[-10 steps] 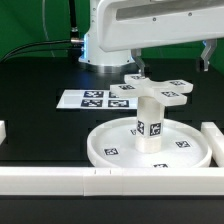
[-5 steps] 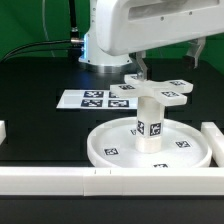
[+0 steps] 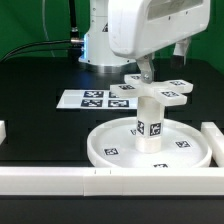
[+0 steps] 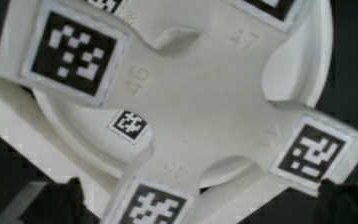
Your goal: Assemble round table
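My view of the work area: bright and open.

I see a black tabletop [image 3: 40, 120] under even light, a green backdrop [image 3: 30, 22] behind it, white border bars [image 3: 60, 180] along the near edge, and the marker board [image 3: 92, 99] lying flat.

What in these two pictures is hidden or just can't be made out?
- Pincer: in the exterior view the arm's white body covers its upper part; the fingers show below, open.
- Cross-shaped piece: the wrist view's edges cut off its arm ends.
- Cylinder: its top is hidden under the cross-shaped piece.
- Round disc: the front border bar hides its near rim.
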Motion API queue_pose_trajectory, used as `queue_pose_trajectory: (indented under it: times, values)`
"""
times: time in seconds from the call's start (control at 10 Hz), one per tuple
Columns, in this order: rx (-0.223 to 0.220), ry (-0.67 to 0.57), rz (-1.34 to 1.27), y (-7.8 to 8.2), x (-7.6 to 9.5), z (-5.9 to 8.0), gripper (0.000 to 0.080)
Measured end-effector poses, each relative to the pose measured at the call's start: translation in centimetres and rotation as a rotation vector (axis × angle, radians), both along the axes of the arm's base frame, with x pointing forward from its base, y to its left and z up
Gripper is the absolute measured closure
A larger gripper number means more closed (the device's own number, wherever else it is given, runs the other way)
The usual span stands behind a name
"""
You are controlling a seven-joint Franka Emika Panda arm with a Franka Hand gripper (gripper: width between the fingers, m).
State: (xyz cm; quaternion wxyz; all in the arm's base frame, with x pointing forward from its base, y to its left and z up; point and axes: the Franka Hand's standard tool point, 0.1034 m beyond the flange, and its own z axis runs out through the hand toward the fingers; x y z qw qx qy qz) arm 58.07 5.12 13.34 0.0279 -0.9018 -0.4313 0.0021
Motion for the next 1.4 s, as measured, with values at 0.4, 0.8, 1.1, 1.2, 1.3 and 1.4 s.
queue_pose_trajectory:
  times: [0.4, 0.8, 1.1, 1.2, 1.3, 1.4]
  values:
    - [0.006, -0.018, 0.305, -0.9, -0.7, -0.9, 0.0151]
    - [0.003, -0.025, 0.366, -1.3, -1.5, -2.3, 0.0151]
    - [0.002, -0.025, 0.365, -1.4, -1.7, -2.8, 0.0151]
    - [0.002, -0.021, 0.365, -1.4, -1.8, -3.0, 0.0151]
    - [0.003, -0.018, 0.365, -1.4, -1.9, -3.2, 0.0151]
    - [0.003, -0.016, 0.365, -1.4, -1.9, -3.3, 0.0151]
